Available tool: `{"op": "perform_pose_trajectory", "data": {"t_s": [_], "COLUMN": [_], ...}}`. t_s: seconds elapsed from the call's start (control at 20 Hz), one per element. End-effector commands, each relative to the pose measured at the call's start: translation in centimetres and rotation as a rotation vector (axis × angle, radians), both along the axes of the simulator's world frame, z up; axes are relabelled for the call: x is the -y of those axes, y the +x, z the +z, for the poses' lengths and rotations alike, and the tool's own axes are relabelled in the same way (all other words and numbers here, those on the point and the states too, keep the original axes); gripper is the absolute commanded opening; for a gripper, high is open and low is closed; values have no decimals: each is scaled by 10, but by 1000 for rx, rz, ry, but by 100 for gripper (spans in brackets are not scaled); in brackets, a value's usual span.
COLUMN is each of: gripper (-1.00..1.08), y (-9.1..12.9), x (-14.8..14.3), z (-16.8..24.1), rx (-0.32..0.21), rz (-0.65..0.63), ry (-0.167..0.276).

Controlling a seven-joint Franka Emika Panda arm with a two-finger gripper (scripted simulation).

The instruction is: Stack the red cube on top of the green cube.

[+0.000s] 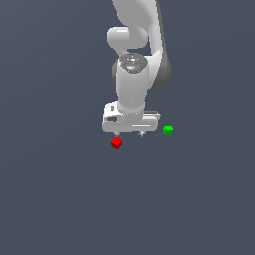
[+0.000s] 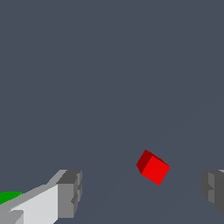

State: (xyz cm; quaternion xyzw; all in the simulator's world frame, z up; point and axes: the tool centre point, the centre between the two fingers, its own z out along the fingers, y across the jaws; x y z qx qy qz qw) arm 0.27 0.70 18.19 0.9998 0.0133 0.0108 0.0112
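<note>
The tiny red cube (image 1: 116,143) lies on the dark grey floor, just in front of my gripper (image 1: 129,134) and toward the exterior view's left. The tiny green cube (image 1: 168,130) sits on the floor to the exterior view's right of the gripper. The gripper is open and empty, fingers pointing down and above the floor. In the wrist view the red cube (image 2: 153,167) shows between the two fingertips (image 2: 69,192), nearer the other one, turned at an angle. A sliver of the green cube (image 2: 8,197) peeks out behind one finger.
The white arm (image 1: 133,64) rises behind the gripper. The floor (image 1: 60,199) is plain dark grey with no other objects in view.
</note>
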Motion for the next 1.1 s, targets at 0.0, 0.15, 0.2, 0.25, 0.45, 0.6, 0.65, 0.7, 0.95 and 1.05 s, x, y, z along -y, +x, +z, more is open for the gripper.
{"op": "perform_pose_trajectory", "data": {"t_s": [0.0,0.15,0.2,0.25,0.45,0.6,0.65,0.7,0.95,1.05], "gripper": [100,100,100,100,100,100,100,100,100,100], "y": [0,-1,-1,-2,-6,-11,-13,-16,-33,-39], "x": [0,1,2,4,12,21,25,29,48,54], "z": [0,-2,-3,-5,-16,-29,-34,-39,-70,-81], "rx": [0,0,0,-1,-2,-4,-4,-5,-9,-11], "rz": [0,-9,-16,-25,-82,-147,-172,-200,-358,-412], "ry": [0,0,1,1,3,6,7,8,15,18]}}
